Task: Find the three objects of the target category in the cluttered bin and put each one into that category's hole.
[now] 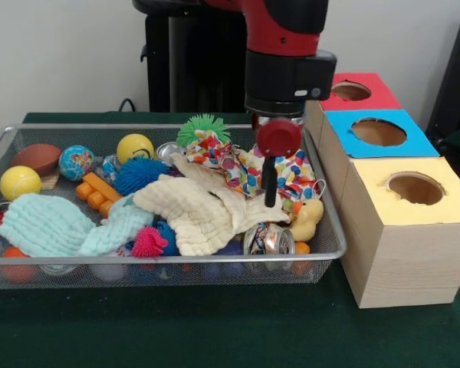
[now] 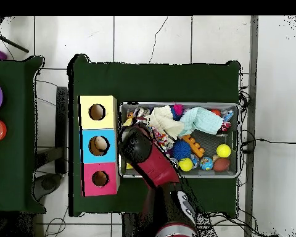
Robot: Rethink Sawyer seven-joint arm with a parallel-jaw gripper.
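Note:
My gripper [image 1: 270, 201] hangs over the right part of the wire bin [image 1: 138, 129], its tip just above the edge of a cream cloth [image 1: 195, 211] and in front of a colourful patterned cloth [image 1: 241, 165]. A mint cloth [image 1: 54, 226] lies at the left. A yellow rubber duck [image 1: 308, 218] and a crushed can [image 1: 268, 239] sit at the bin's right front corner. To the right of the bin stand three boxes with holes: red [image 1: 368, 98], blue [image 1: 414, 142] and yellow [image 1: 452, 203]. In the overhead view the arm [image 2: 152, 162] hides the gripper.
Also in the bin are two yellow balls [image 1: 135, 146] [image 1: 19, 182], blue [image 1: 138, 175], green [image 1: 203, 126] and pink [image 1: 148, 241] spiky balls, a globe ball [image 1: 77, 161], a brown football [image 1: 38, 157] and orange blocks [image 1: 100, 190]. The blue box [image 2: 86, 139] shows something tan in its hole.

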